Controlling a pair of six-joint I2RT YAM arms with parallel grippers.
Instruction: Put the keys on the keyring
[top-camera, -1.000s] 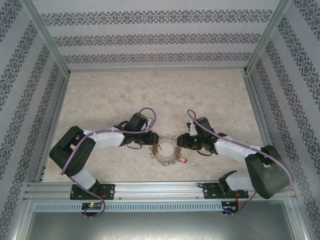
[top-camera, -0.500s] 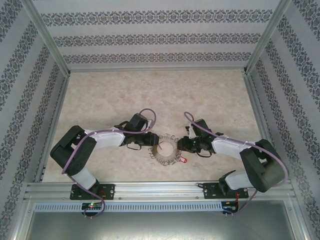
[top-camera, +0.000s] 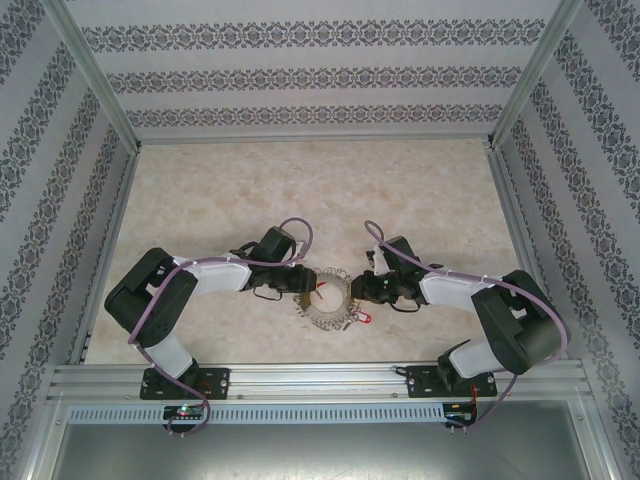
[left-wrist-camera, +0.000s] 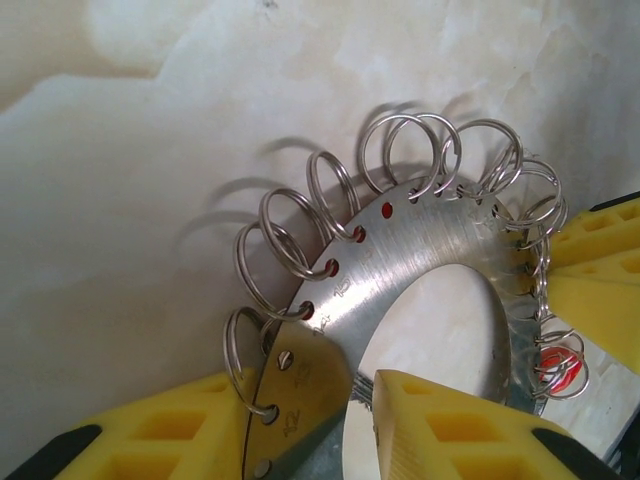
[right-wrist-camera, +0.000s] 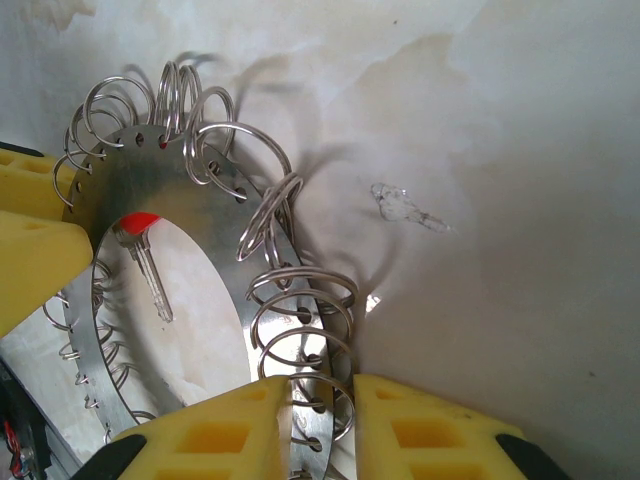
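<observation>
Two grippers have the one keyring (left-wrist-camera: 420, 240) between them. The left gripper (left-wrist-camera: 315, 385) is closing on the band at the bottom of its wrist view, one yellow finger (left-wrist-camera: 150, 435) outside the rim and the other inside the hole. The right gripper (right-wrist-camera: 320, 388) is pinched down on the opposite side. There the band runs edge-on between its yellow pads (right-wrist-camera: 200, 435), with a few wire loops (right-wrist-camera: 300, 300) caught in the gap.

I count one key (right-wrist-camera: 148, 262) for certain, red head up against the inner edge of the band and silver blade pointing down across the hole. I cannot tell whether it is threaded on. Four small holes (left-wrist-camera: 358, 235) along the band show red. The loops overlap too much for a firm count. At the lower right of the left wrist view a small red object (left-wrist-camera: 560, 365) sits behind a loop, too blurred to name. In the overhead view it lies just below and right of the ring.

A tiny clear speck (right-wrist-camera: 405, 205) lies on the marbled table (top-camera: 300, 190), right of centre in the right wrist view.

From above, both arms reach in from their bases at the bottom edge, elbows out wide. Their forearms lie low and point at each other, meeting at the ring in the lower middle of the frame, with patterned walls (top-camera: 320, 75) all round.
</observation>
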